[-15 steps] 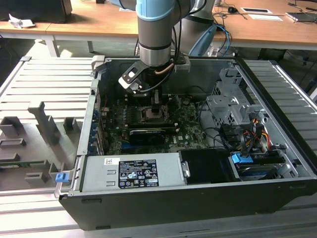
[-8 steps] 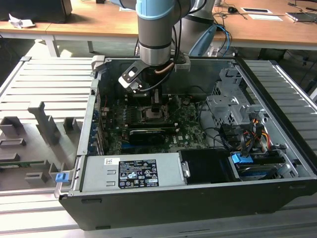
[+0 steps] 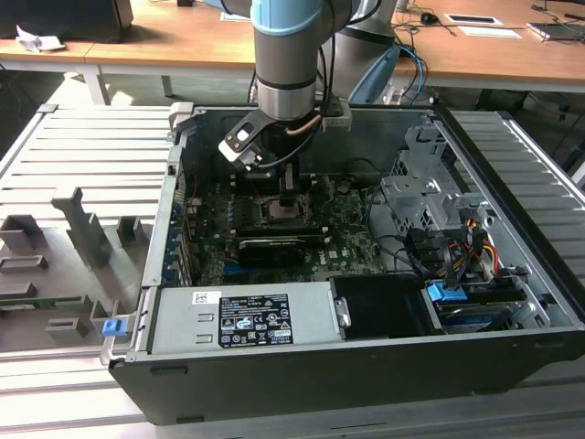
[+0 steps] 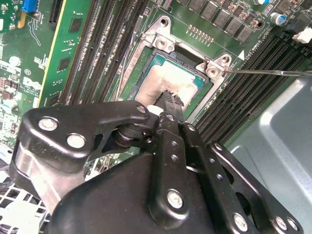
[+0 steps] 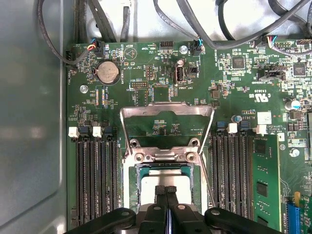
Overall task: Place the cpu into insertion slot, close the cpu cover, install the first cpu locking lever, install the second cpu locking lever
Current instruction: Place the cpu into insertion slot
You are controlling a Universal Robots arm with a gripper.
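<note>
cpu – flat in insertion slot, 12 o'clock of black card in exterior view. Above it gripper pinched together, gripping nothing, tips at chip face. cpu cover open – placement seems near done; closing cover calls for gripper lifted clear first.

Colour and pattern record
Circuit board green with fine white print; cpu dull silver-grey, pale off-white smear on its face; cpu cover bare silver metal; hand matt black with silver screws; memory slots black, white tabs; arm light blue over grey; case black.
</note>
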